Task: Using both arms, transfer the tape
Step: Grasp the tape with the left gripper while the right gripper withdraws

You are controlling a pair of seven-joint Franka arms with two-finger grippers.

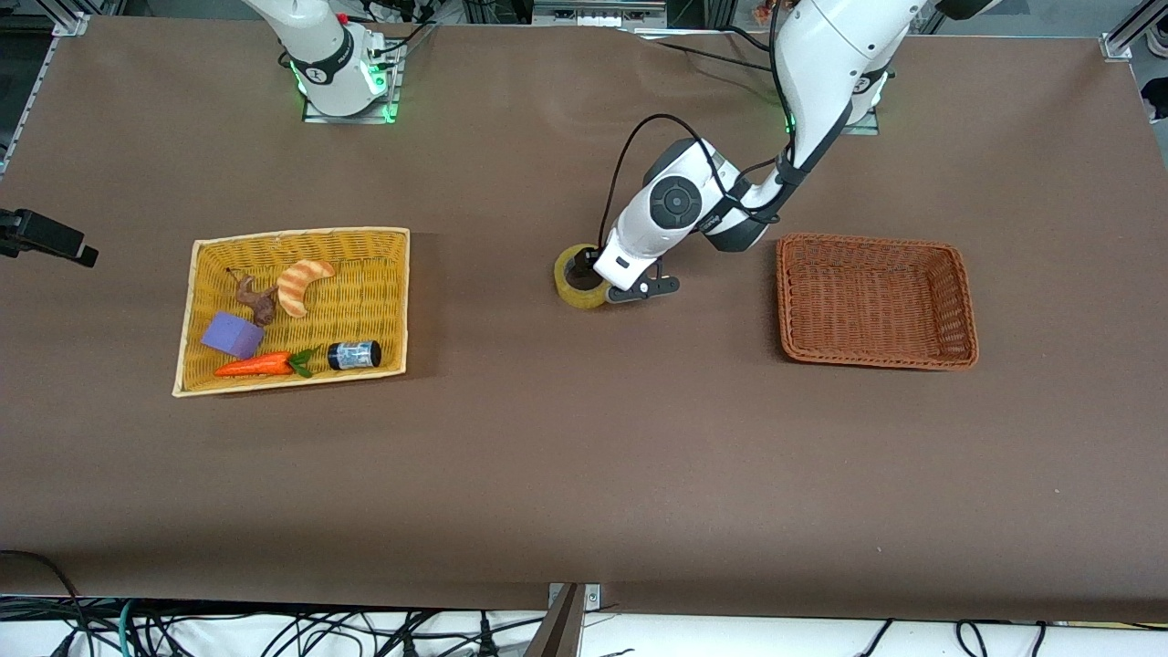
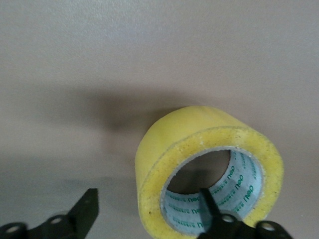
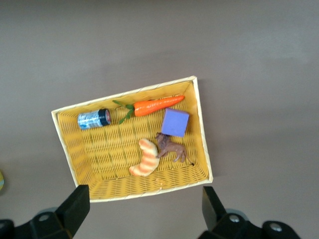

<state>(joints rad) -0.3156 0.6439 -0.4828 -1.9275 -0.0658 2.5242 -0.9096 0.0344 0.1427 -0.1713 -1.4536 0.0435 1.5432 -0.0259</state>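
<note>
Tape: the ring-shaped roll of translucent yellowish packing tape [image 1: 581, 277] with a grey printed inner core lies flat on the brown table [image 1: 584, 474], about mid-table, between the two baskets and well apart from both.
Left gripper: the black two-finger left gripper [image 1: 610, 278] is down at the roll. In the left wrist view one finger [image 2: 212, 204] reaches into the core opening and the other finger [image 2: 85, 209] stands outside the yellow wall, clear of it. The fingers straddle the wall with a gap showing, so the roll is not clamped.
Right gripper: the right gripper [image 3: 144, 211] hangs high over the yellow wicker basket [image 1: 388, 239], fingers spread wide and holding nothing; this arm waits.
Yellow basket contents: an orange-striped croissant-shaped toy [image 1: 302, 284], a small brown animal figure [image 1: 255, 297], a purple block [image 1: 233, 334], an orange toy carrot with green leaves [image 1: 260, 365] and a small dark cylinder with a blue-white label [image 1: 354, 354].
Other basket: a reddish-brown wicker basket [image 1: 958, 310] sits toward the left arm's end of the table, beside the left arm's lowered wrist.
</note>
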